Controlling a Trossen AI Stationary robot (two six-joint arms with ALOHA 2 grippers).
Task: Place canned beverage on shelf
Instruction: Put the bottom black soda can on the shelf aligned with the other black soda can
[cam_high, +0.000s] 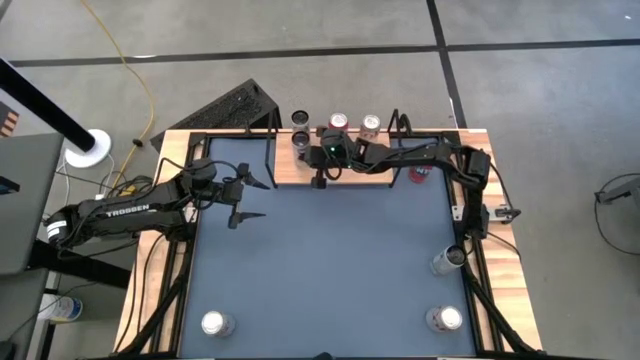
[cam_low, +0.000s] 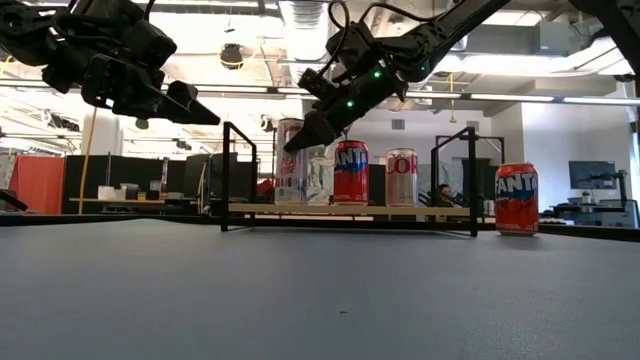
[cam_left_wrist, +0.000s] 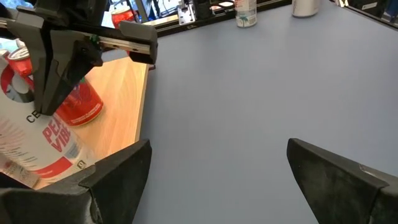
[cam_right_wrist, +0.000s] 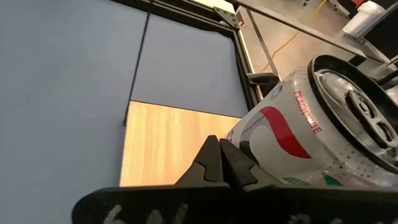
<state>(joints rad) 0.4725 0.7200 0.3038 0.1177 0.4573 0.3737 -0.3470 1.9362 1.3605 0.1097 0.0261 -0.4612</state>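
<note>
While several cylindrical cans (cam_low: 345, 172) stand, the wood shelf (cam_high: 293, 170) lies flat.

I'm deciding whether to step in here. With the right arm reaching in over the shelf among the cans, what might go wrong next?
The right gripper, fingers shut and holding nothing, hangs right beside the white can on the shelf; a sideways move might tip it into the red can next to it. The Fanta can stands on the tabletop by the shelf's end, under the right arm, where a retreating arm might clip it.
</note>
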